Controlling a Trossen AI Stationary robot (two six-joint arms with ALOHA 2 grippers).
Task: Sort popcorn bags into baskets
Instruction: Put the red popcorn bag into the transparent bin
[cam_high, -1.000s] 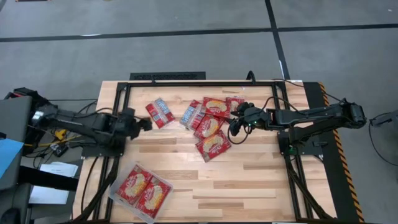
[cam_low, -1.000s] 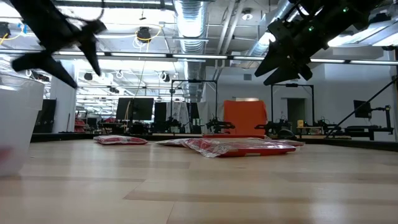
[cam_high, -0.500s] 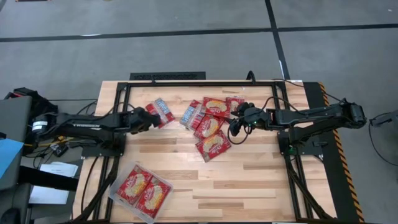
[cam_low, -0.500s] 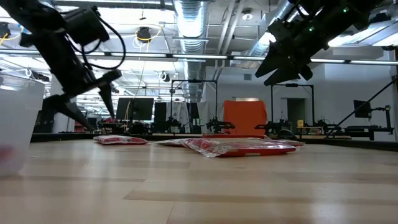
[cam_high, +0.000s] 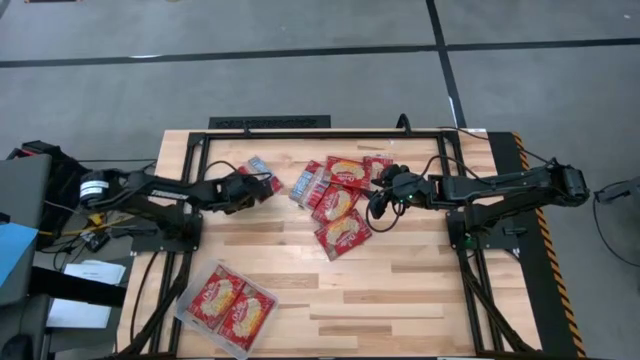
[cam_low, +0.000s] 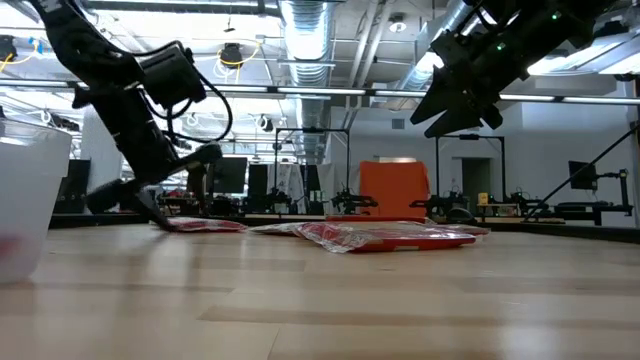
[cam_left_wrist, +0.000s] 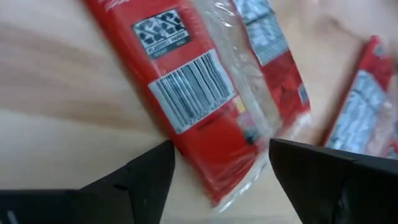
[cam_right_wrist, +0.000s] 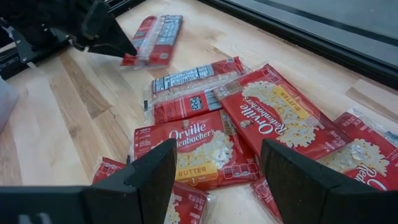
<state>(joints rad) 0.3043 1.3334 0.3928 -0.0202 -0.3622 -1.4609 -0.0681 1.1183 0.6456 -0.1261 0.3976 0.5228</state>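
Left end effector (cam_high: 262, 187) down at table (cam_high: 400, 290) level, fingers spread either side of the lone bag (cam_left_wrist: 205, 93), not clamped | right end effector (cam_high: 378, 184) also spread, hovering over the pile (cam_high: 338, 200) mid-table | tray (cam_high: 227, 304) at the near-left corner, two bags inside

Overhead, table-level and 2 close wrist cameras share the bag pile (cam_high: 337, 200).
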